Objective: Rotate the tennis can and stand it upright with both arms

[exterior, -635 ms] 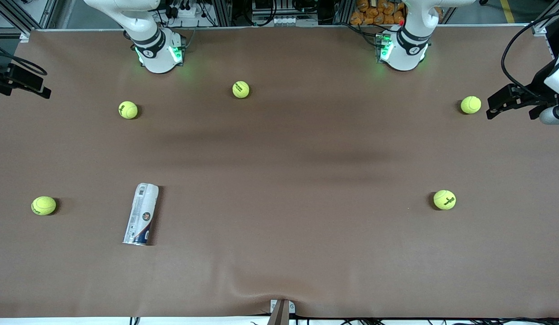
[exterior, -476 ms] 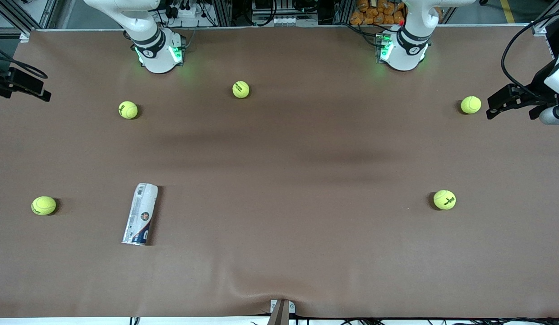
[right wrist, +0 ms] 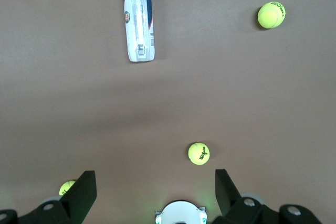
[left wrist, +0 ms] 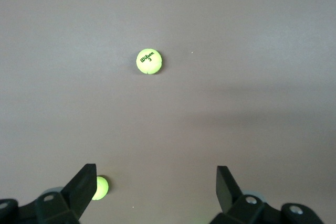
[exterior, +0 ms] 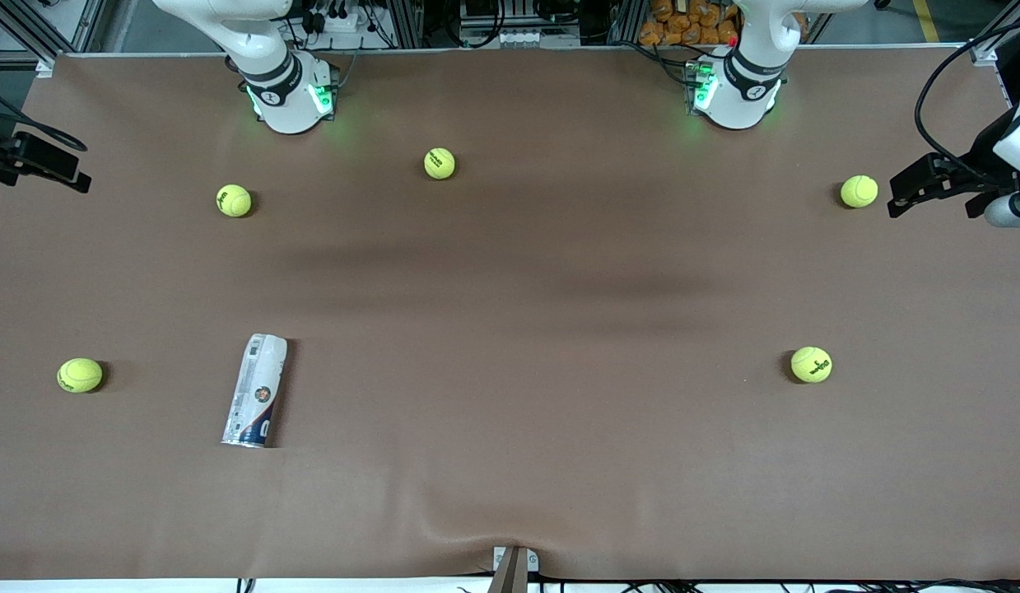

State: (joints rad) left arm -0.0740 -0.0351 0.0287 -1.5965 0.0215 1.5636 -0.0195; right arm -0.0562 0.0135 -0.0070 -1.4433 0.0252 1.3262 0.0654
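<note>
Both arms' upper links (exterior: 230, 25) cut off at the frame's top (right end effector (exterior: 40, 161) partly too)

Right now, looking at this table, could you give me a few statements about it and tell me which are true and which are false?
1. The tennis can stands upright. False: it lies on its side on the table.
2. Five tennis balls lie loose on the table. True.
3. The right gripper is shut on the can. False: it is open, holding nothing.
4. The left gripper is open, holding nothing. True.
5. The can lies toward the left arm's end. False: toward the right arm's end.
</note>
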